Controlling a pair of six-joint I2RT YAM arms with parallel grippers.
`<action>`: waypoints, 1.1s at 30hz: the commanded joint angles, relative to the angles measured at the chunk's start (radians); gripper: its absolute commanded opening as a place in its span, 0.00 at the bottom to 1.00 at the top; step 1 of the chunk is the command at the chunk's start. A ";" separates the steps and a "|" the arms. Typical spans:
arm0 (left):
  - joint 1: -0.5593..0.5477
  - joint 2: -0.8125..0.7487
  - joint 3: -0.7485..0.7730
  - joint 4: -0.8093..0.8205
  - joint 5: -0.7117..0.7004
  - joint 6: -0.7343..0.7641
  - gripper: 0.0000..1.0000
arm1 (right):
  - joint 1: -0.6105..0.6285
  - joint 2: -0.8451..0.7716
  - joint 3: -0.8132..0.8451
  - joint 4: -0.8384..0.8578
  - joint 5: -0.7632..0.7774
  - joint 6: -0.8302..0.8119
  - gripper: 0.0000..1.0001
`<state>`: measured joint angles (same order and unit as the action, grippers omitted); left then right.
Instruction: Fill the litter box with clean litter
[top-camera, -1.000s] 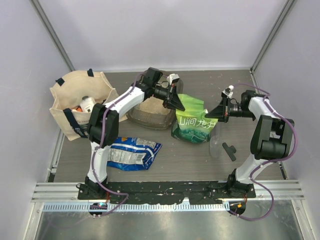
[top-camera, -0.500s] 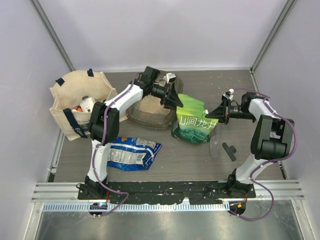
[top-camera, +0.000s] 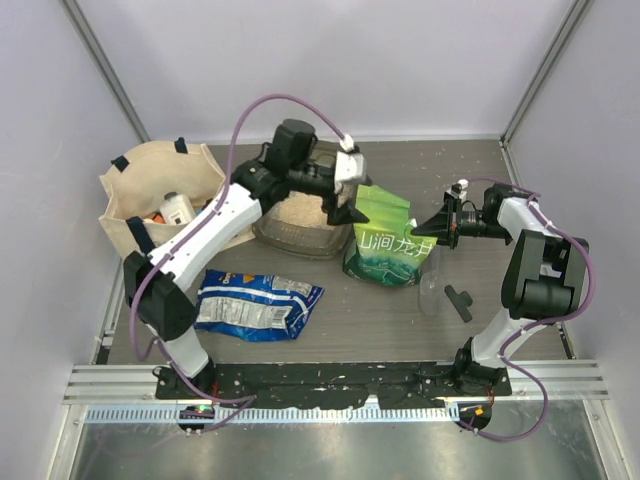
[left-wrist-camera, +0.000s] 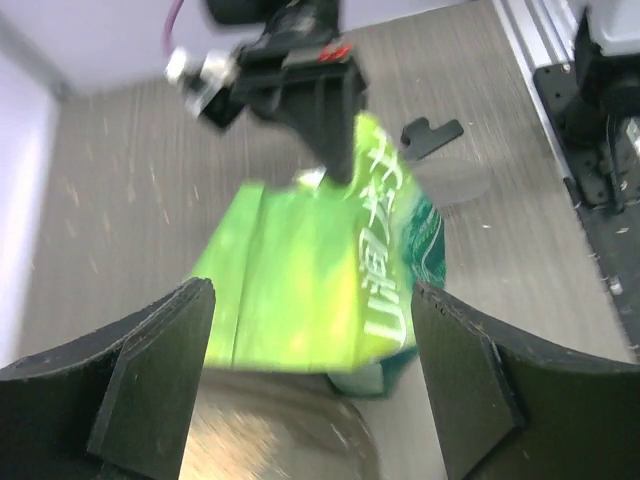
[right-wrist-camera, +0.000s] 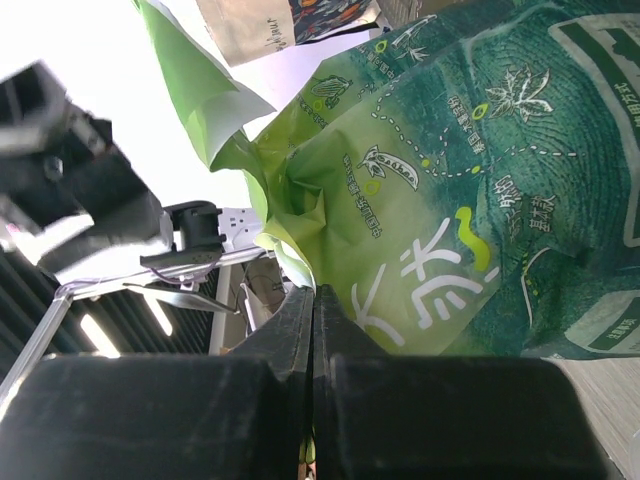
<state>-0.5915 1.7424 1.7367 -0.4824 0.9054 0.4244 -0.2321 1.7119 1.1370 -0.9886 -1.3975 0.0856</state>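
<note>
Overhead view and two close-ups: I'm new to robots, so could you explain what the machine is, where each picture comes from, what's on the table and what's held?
Two robot arms are bolted at the near edge of the table. The overhead picture comes from a fixed camera; each close-up from a camera on one arm's wrist. On the table: a beige tote bag, a grey litter box holding tan litter, a blue packet, a green bag. The right hand is shut on the green bag's top edge; the left hand hangs open, empty, above it.
</note>
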 joint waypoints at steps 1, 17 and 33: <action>-0.088 0.043 -0.016 -0.118 -0.063 0.614 0.84 | -0.009 -0.052 0.029 -0.048 -0.138 0.059 0.01; -0.168 0.310 0.261 -0.412 -0.069 0.856 0.72 | -0.004 -0.064 0.030 -0.018 -0.138 0.100 0.01; -0.143 0.362 0.250 -0.284 -0.056 0.373 0.57 | -0.006 -0.064 0.044 0.002 -0.138 0.124 0.01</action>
<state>-0.7502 2.0712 1.9675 -0.7647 0.8417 0.9367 -0.2314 1.7119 1.1408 -0.9379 -1.3888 0.1532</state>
